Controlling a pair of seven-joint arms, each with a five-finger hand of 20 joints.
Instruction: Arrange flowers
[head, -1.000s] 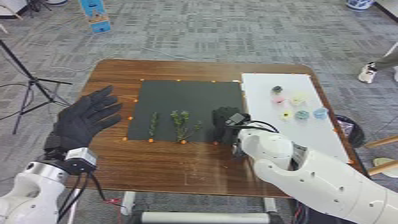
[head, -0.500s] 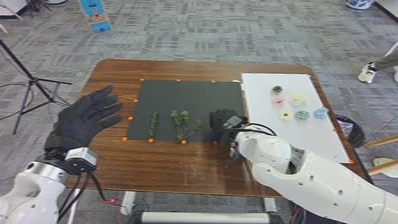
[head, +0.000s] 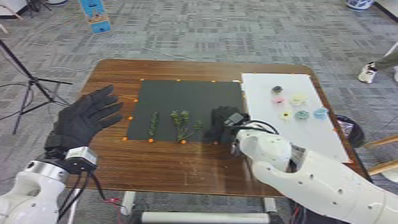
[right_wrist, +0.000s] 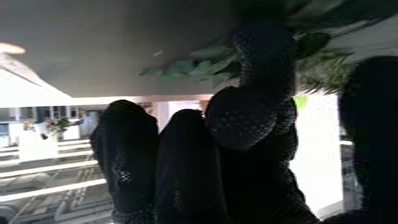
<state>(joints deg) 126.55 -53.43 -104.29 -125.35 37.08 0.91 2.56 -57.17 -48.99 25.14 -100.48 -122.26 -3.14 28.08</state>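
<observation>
Head view's pretty bright for me, fairly even light over bench (head: 160, 172), white sheet (head: 311, 135) brightest. Wrist view's rough: strong backlight, blown-out white glare, I get right hand (head: 226, 119) as near-black silhouette, grey surface (right_wrist: 107, 45) dim.

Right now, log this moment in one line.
right robot hand at dark mat | left robot hand open | green sprigs on mat | flower heads on white sheet

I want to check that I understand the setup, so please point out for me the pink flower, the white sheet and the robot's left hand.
Pink flower (head: 278, 99): head view, middle of its bloom.
White sheet (head: 311, 142): head view, a bare part.
Left hand (head: 76, 122): head view, middle of the glove.
</observation>
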